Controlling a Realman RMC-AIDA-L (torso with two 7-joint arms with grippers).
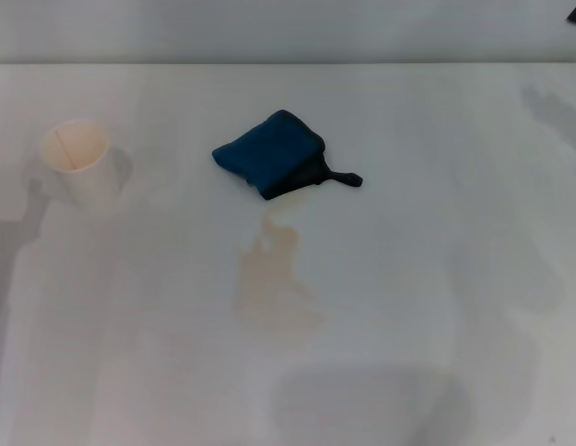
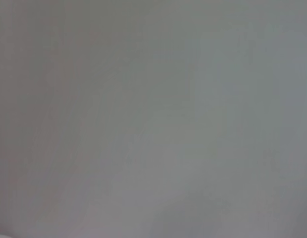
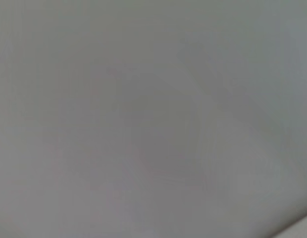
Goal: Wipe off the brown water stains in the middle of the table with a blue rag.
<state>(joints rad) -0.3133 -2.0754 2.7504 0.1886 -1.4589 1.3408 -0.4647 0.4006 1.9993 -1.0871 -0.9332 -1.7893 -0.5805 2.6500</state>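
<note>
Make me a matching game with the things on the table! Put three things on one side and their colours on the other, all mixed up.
Things:
1. rag
2. paper cup
3. water stains

Colours:
A. pale brown
B. deep blue
C. white

Pairs: 1-B, 2-C, 3-A

All three are on the table. The rag lies just behind the stains, and the cup stands off to the left.

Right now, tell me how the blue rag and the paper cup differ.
The blue rag is dark blue with black edging; the paper cup is pale cream. The rag lies crumpled and low at mid-table, just behind the brown water stains; the cup stands upright at the left, open-topped. Both rest on the white table.
</note>
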